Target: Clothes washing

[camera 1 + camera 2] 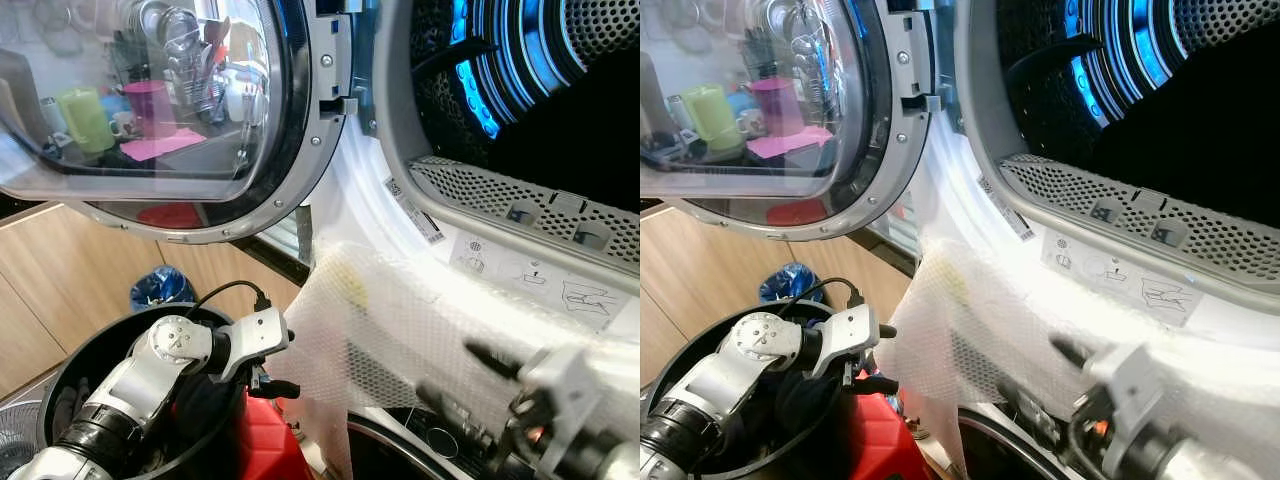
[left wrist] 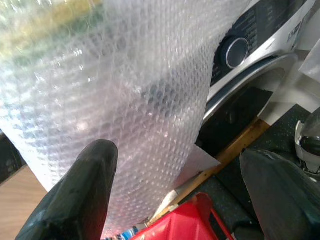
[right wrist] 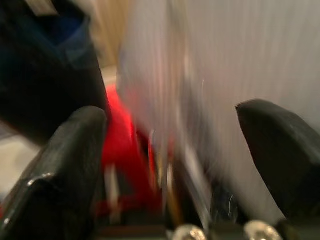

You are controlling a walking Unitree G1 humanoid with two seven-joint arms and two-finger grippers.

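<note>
Left claw (image 1: 270,378): low at left over the black tub, fingers spread wide, empty; just beside the lower edge of the bubble wrap, contact not discernible.
Right claw (image 1: 1065,352): low at right, blurred, fingers apart in wrist view, nothing between them; pointed toward the hanging sheet.
Black tub (image 1: 70,370): round, on the floor at lower left, dark contents not identifiable.
Red item (image 1: 262,440): beside the tub, below the left claw; type not discernible.
Bubble wrap (image 1: 400,330): translucent sheet below the drum opening's lower lip, hanging down across the machine front.
Control dial (image 2: 235,52): round, on the panel of a lower machine, beside the sheet.
Drum (image 1: 520,70): open, blue-lit, perforated; laundry inside not discernible.
Door (image 1: 170,110): swung open to the left, glass reflecting kitchen items.
Blue bag (image 1: 160,288): on the floor by wooden cabinets, beyond the tub.
</note>
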